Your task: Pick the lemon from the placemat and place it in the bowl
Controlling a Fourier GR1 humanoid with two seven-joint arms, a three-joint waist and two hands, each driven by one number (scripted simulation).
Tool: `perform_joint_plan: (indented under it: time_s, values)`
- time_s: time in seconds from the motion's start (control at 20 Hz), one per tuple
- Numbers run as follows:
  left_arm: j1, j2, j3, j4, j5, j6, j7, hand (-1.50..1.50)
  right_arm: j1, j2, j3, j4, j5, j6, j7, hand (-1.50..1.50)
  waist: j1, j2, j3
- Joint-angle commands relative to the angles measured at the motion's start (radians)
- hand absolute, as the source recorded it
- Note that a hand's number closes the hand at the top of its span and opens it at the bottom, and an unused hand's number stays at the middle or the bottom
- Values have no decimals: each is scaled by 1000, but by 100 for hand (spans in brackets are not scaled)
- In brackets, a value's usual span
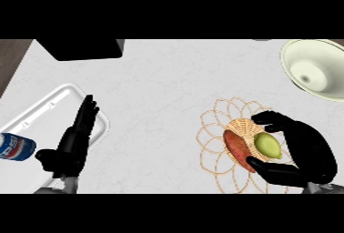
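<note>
My black right hand [312,152] was curled around the yellow-green oval lemon [266,145], fingers above it and thumb below. The lemon lay on the round woven straw placemat [215,119], beside a reddish oblong vegetable [236,150]. The cream round bowl [290,60] stood well apart at the far right. My left hand [70,145] rested open, fingers straight, over the white rectangular tray [47,102], near a blue can [15,148].
</note>
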Motion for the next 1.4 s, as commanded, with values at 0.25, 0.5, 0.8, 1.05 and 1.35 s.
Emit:
perform_joint_plan:
  time_s: [0.25,0.5,0.8,1.05,1.35]
  values:
    - [-68,-13,-10,35,-12,-9,37,0,283,-30,-165,195,-76,282,-759,-150,19,-2,-5]
    - [-142,-4,2,20,-5,-32,117,0,323,-166,-358,269,-109,286,-733,-150,41,-3,-8]
    - [-145,-11,26,62,-11,-79,85,0,379,-210,-351,187,-61,285,-595,-150,53,-3,-10]
    - [-166,-22,64,102,0,-102,77,0,329,-247,-297,286,79,240,-508,-150,61,-1,-10]
    - [-157,-20,81,51,-20,-121,116,0,313,-255,-269,289,190,203,-422,-150,62,-2,-10]
